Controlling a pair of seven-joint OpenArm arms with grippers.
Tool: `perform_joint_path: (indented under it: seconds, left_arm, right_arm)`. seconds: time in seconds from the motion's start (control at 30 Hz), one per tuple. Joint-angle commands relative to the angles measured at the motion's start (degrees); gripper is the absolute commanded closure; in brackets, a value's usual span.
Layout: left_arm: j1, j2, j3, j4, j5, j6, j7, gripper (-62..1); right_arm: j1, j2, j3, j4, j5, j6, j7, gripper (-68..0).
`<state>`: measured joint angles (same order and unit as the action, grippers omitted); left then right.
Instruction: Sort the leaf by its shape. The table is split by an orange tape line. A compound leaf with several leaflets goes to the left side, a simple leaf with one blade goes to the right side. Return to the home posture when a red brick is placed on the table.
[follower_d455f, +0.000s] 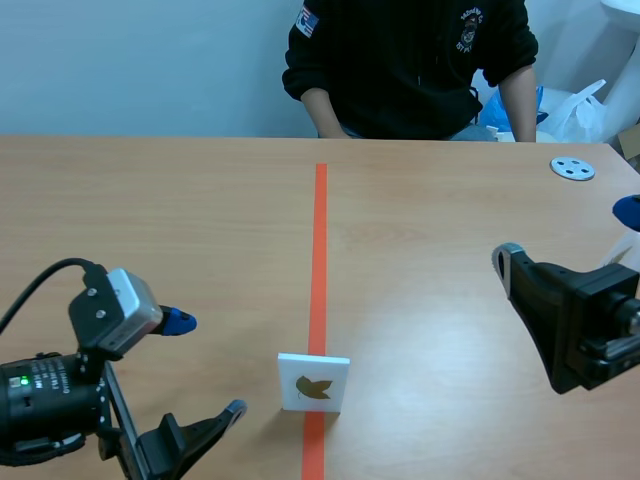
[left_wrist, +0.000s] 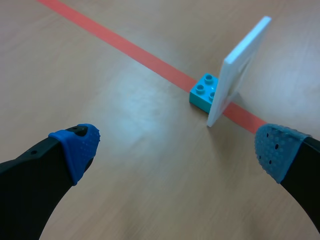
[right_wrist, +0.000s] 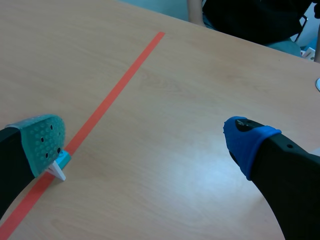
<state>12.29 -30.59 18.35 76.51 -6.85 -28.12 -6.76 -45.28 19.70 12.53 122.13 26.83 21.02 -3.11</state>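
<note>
— Where's the leaf card?

— Upright on the orange tape line, at the near end of the counter. It is white with a brown leaf printed on the side facing the robot.

— What's holding it up?

— A turquoise brick, touching its back, also on the line. From the right wrist, that arm's own green pad covers most of the card; only a corner and a bit of brick show.

— And the grippers?

— The left gripper is released, fingers spread wide, low and just beside the card on the left half. The right gripper is also released, raised and well apart from the card on the right half.

— Anything else around?

— A person in a dark top sits across the counter. A pale round disc with holes lies near the far right corner, and a white plastic bag sits behind it.
</note>
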Motion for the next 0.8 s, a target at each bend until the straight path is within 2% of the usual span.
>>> perform_joint_path:
  seconds: [0.0, 0.13, 0.4, 0.7, 0.77]
  left_arm:
    - [-1.6, 0.6, 1.4, -0.6, 0.2, 0.1, -2.2, -62.3]
    - [-6.2, 2.0, 6.6, -5.6, 2.1, 0.3, -4.4, -62.3]
    - [-12.7, 6.7, 13.7, -12.0, 3.3, 0.5, -5.9, -62.3]
    - [-14.7, 9.1, 16.4, -13.8, 3.3, 1.9, -5.8, -62.3]
    - [-14.7, 9.1, 16.4, -13.8, 3.5, 1.9, -5.4, -53.2]
  right_arm:
    - [0.5, 0.8, 0.0, 0.2, 0.4, 0.0, 0.9, -67.9]
    - [0.5, 0.8, 0.0, 0.2, 0.4, 0.0, 0.9, -67.9]
    - [0.5, 0.7, 0.0, 0.2, 0.3, -0.4, 0.9, -67.9]
    - [0.5, 0.7, 0.0, 0.2, 0.3, -0.4, 0.9, -67.9]
    - [0.5, 0.7, 0.0, 0.2, 0.3, -0.4, 0.9, -67.9]
